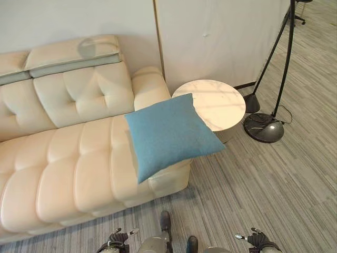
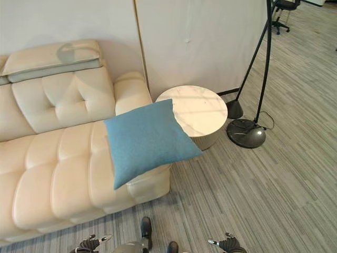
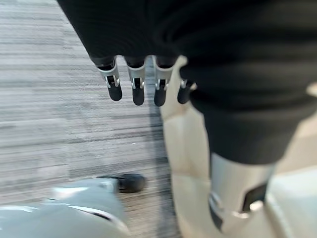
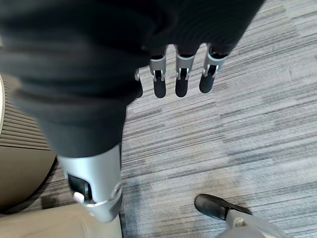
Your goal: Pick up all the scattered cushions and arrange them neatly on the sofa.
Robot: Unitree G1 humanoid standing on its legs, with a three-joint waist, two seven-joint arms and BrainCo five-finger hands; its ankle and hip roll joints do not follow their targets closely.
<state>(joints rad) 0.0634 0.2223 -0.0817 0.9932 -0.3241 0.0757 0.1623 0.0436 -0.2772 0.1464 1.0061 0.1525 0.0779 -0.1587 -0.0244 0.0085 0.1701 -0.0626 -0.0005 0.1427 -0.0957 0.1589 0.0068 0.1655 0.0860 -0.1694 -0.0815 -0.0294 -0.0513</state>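
A blue cushion (image 1: 167,134) is lying on the sofa (image 1: 63,168) seat's end, overhanging beside the round desk (image 1: 218,105), floor lamp (image 1: 265,126) beyond; left robot hand (image 3: 143,82) and right robot hand (image 4: 181,74) are hanging spread, empty.

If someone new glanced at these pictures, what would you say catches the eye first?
The blue cushion stands out: it lies tilted on the right end of the cream sofa, one corner overhanging toward the round marble table. Beside the table stands a black floor lamp. Both hands, left and right, hang empty over the striped carpet with relaxed fingers.
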